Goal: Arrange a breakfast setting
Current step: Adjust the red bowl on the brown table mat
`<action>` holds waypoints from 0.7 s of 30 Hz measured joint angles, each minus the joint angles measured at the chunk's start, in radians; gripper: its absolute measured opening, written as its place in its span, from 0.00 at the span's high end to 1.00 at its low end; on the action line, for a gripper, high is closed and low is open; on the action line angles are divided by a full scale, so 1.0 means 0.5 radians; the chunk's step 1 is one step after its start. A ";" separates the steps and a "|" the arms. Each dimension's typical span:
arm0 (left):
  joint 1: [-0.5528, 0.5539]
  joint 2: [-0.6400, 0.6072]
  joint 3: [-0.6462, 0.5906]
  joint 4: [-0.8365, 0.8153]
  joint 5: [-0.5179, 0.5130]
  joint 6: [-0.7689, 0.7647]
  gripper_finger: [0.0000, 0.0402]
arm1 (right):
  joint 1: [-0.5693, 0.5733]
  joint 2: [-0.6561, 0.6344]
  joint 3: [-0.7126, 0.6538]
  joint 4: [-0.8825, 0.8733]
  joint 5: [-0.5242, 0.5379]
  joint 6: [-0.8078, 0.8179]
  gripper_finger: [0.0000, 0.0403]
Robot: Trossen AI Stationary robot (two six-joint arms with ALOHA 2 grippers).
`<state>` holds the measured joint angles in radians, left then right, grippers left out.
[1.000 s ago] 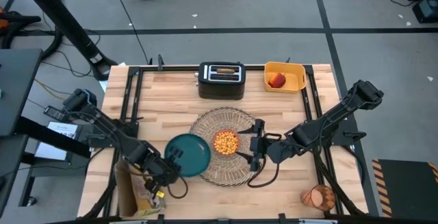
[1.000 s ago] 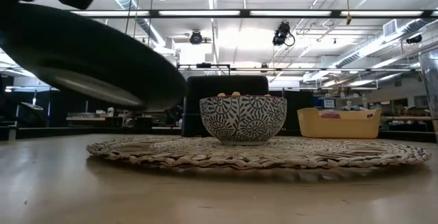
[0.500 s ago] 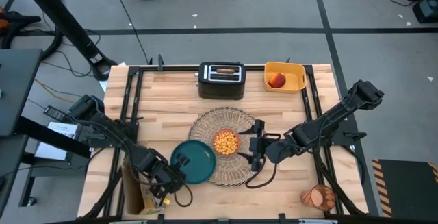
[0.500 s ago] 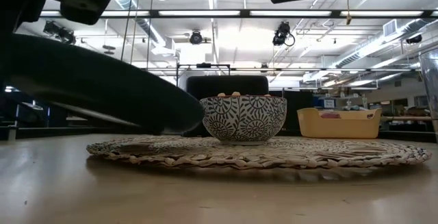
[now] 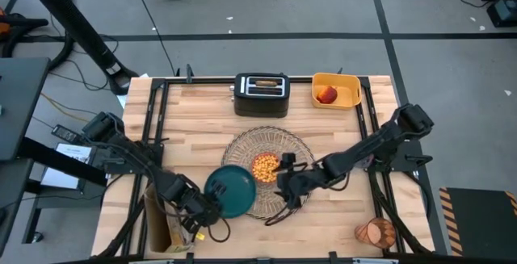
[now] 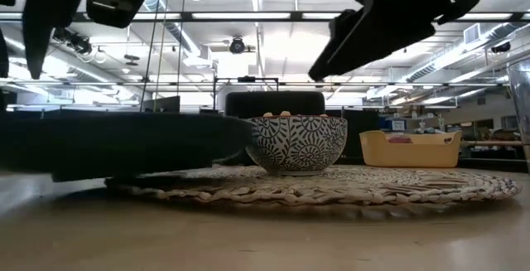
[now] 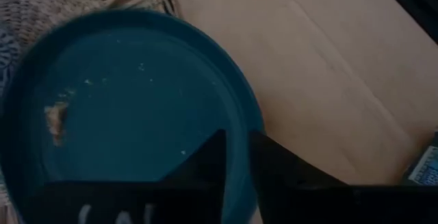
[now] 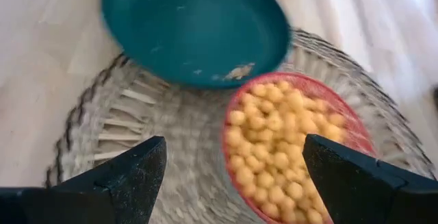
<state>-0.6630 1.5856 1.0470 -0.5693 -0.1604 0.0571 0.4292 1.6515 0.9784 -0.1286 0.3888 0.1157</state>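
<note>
The dark teal plate [image 5: 233,191] lies level, its right part on the near-left edge of the round straw placemat [image 5: 279,144] and the rest over the table. My left gripper [image 5: 207,205] is at the plate's near-left rim, part open around it. A patterned bowl of yellow cereal [image 5: 266,168] stands on the middle of the mat. Just to the near right of the bowl, my right gripper [image 5: 283,182] hangs open above the mat; its own view shows the bowl [image 8: 294,148] ahead of its wide-spread fingers. The red fruit [image 5: 326,95] lies in the yellow bin [image 5: 349,91]. My left gripper has the plate's near-left rim [image 7: 241,157] between its two fingers, one finger [image 7: 205,169] over the plate's inside and the other outside it. The fingers slant down from the table's near left. The plate lies level, its far part on the mat.
A black toaster [image 5: 261,95] with a brown slice in its slot stands at the far edge beside the bin. An orange tumbler [image 5: 376,233] is at the near right corner. A brown paper bag [image 5: 158,225] lies near left, close to my left arm.
My left gripper has sunk and gone toward the table's right and near edge with the plate, which went from tilted and lifted to level, resting partly on the mat. My right gripper has come down toward the near left, closer to the bowl, staying open.
</note>
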 joint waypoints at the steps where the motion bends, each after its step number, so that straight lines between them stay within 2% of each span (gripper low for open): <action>1: 0.004 0.000 0.000 -0.001 -0.002 0.001 0.81 | -0.006 0.022 0.010 0.000 -0.032 -0.025 0.14; 10: 0.092 -0.043 0.005 0.005 -0.003 -0.038 0.74 | -0.060 0.008 0.015 -0.262 -0.191 -0.061 0.17; 17: 0.162 -0.172 0.020 0.002 -0.001 -0.071 0.74 | -0.110 0.065 0.017 -0.242 -0.257 -0.186 0.38; 21: 0.218 -0.201 0.020 -0.013 -0.005 -0.074 0.74 | -0.132 0.069 0.016 -0.245 -0.293 -0.371 0.49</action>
<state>-0.5541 1.4851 1.0569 -0.5756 -0.1631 0.0200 0.3631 1.6858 0.9863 -0.2513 0.2425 -0.0696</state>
